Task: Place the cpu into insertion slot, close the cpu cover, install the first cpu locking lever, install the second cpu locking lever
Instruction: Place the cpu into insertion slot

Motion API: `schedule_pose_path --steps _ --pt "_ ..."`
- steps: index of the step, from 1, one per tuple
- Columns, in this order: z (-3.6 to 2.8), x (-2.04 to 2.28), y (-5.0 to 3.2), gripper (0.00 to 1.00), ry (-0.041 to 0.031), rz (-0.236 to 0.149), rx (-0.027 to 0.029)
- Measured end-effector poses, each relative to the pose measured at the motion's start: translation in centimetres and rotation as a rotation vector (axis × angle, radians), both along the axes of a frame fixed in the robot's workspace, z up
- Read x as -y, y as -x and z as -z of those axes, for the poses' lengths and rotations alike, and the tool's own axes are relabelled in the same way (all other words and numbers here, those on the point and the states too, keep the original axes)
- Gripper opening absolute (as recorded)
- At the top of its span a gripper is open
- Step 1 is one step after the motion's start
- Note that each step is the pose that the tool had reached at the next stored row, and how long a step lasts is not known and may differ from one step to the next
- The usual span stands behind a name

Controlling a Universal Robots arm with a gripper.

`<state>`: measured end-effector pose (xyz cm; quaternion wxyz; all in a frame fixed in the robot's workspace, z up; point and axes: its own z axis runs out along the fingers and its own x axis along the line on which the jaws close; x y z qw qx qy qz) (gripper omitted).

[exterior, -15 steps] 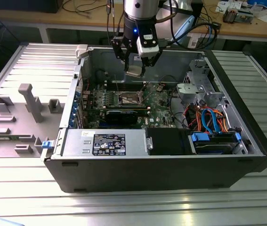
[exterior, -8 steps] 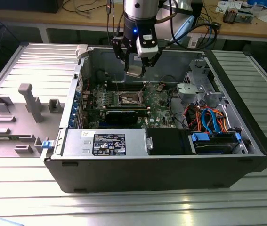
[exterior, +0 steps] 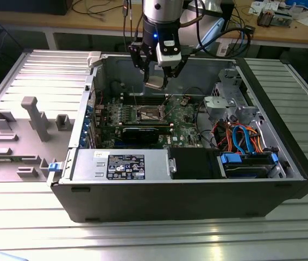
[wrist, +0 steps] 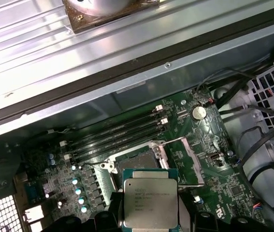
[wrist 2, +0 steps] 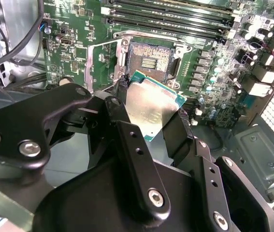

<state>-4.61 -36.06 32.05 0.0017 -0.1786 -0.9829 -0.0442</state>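
Print and labels: the cpu [wrist: 150,203] carries several lines of engraved print on its dull metal lid, legible in the first wrist view; I do not transcribe them. A black label [exterior: 126,166] with white print and rows of small marks sits on the grey box at the front of the computer case [exterior: 197,196]. The green circuit board [wrist: 214,145] bears small white lettering, too fine to make out.

Pincer: my pincer [exterior: 156,81] is closed partway on the cpu [exterior: 155,85], with a black finger [wrist 2: 120,104] pressed against each of two opposite edges. The chip lies flat between them, lid facing the first wrist camera and green rim showing at its corners [wrist 2: 153,104].

Position: in the exterior view I hold the chip above the open case, clear of the board, over the insertion slot [exterior: 148,113]. In both wrist views the chip overlaps one edge of the slot [wrist 2: 149,60] and is not seated in it. The slot's dark centre [wrist: 137,162] is uncovered. The cpu cover [wrist: 192,162] stands raised to one side of the slot, seen as a thin silvery frame [wrist 2: 89,67]. The long black memory slots [wrist: 117,137] run just beyond the slot.

The case rests on a ribbed metal worktop [exterior: 143,239].
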Motion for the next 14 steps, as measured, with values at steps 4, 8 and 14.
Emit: schedule_pose_path --steps 4,8,14 --pt "0.03 0.0 0.0 0.55 0.0 0.013 0.0" --pt "0.07 0.0 0.0 0.55 0.0 0.026 0.0" --pt "0.13 0.0 0.0 0.55 0.0005 0.046 0.0"
